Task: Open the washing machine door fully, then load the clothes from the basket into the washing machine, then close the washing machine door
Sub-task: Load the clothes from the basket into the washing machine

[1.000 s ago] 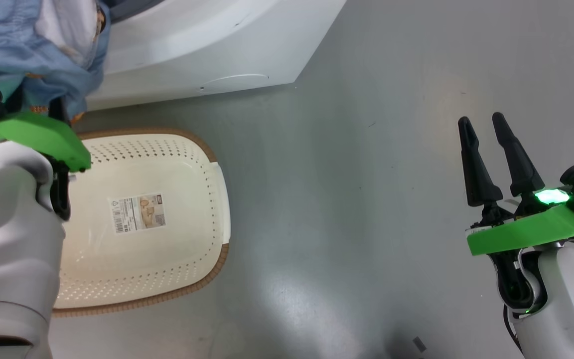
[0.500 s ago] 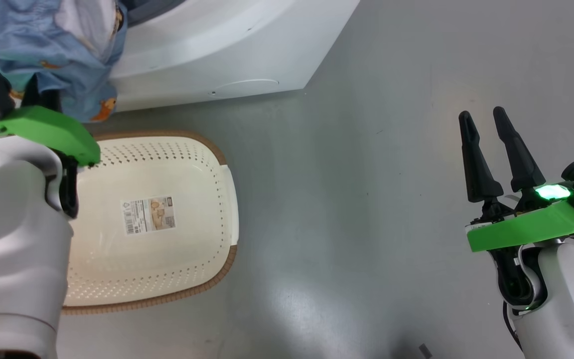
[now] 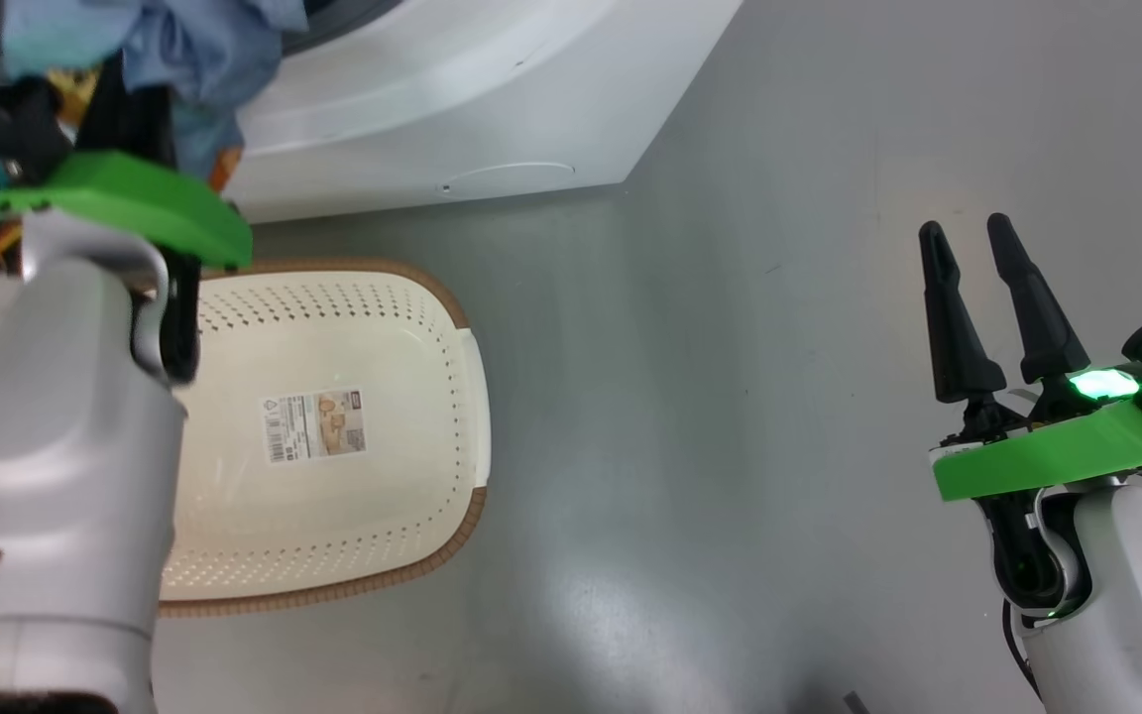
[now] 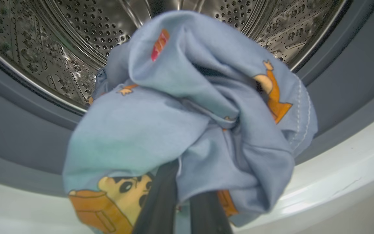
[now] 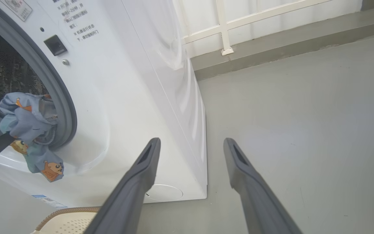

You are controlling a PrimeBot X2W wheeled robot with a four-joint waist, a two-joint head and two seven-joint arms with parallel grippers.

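Observation:
The clothes [image 4: 187,107], a light-blue bundle with orange-brown cartoon figures, hang at the mouth of the washing machine [image 5: 125,97], in front of its steel drum [image 4: 76,39] and over the grey gasket [image 4: 18,130]. My left gripper [image 4: 183,182] is shut on the bundle, and the cloth hides its fingertips. In the head view the same gripper [image 3: 135,94] and clothes [image 3: 204,40] sit at the top left. The cream basket [image 3: 452,307] lies below them on the floor with nothing in it. My right gripper [image 3: 968,238] stands open over bare floor at the right. The washing machine door is out of view.
The machine's right front corner [image 3: 630,169] juts toward the middle of the grey floor [image 3: 710,416]. A low ledge with a white railing [image 5: 226,48] runs behind the machine. The round service flap [image 3: 512,174] is low on the front panel.
My left arm has moved up and forward, from above the basket's far end to the drum mouth. The head view has shifted a little. The right arm has stayed put.

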